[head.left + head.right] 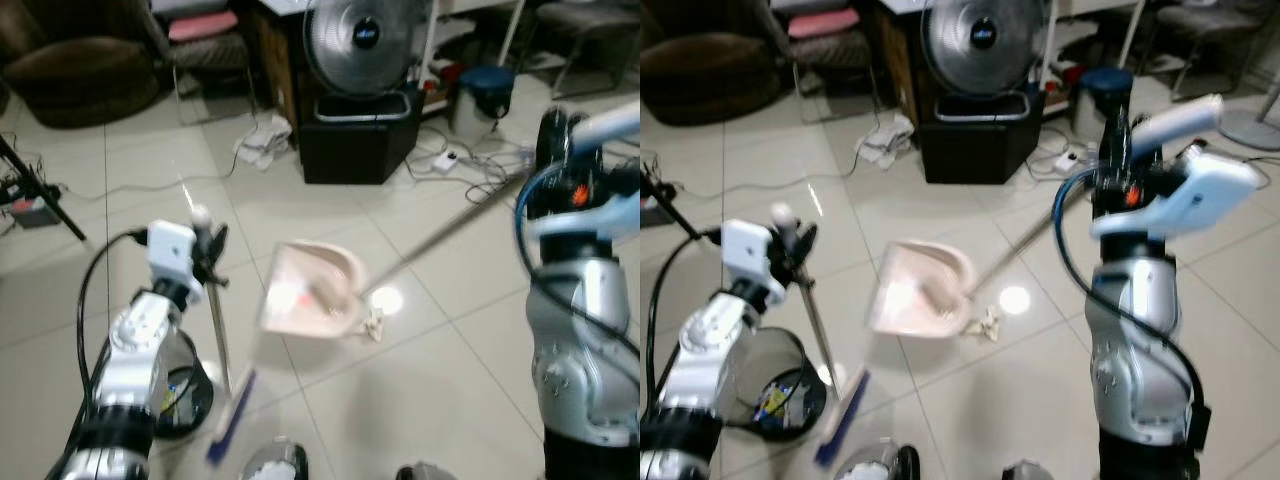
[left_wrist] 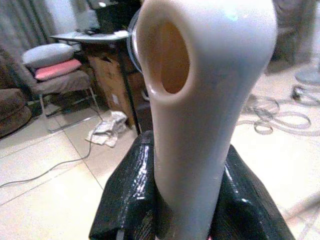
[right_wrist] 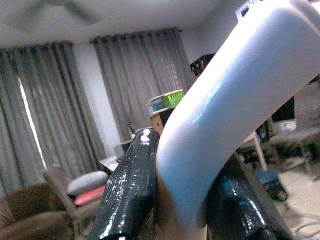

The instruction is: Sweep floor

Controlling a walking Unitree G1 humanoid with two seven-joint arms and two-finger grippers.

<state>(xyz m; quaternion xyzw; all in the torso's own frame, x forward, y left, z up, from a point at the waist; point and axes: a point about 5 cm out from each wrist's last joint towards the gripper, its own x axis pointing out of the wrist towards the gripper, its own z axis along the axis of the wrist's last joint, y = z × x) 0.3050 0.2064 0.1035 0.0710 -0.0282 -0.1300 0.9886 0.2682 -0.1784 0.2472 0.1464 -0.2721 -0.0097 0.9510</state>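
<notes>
Pink dustpan (image 1: 312, 290) is just right of the broom (image 1: 222, 345) (clamped in left tool (image 1: 207, 250)); right tool (image 1: 1120, 165) grips its handle (image 1: 1180, 118).

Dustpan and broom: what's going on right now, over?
Left tool shut on broom handle. Right tool shut on dustpan handle. Dustpan above the tiles, scrap beside it. Waste bin near left arm.
</notes>
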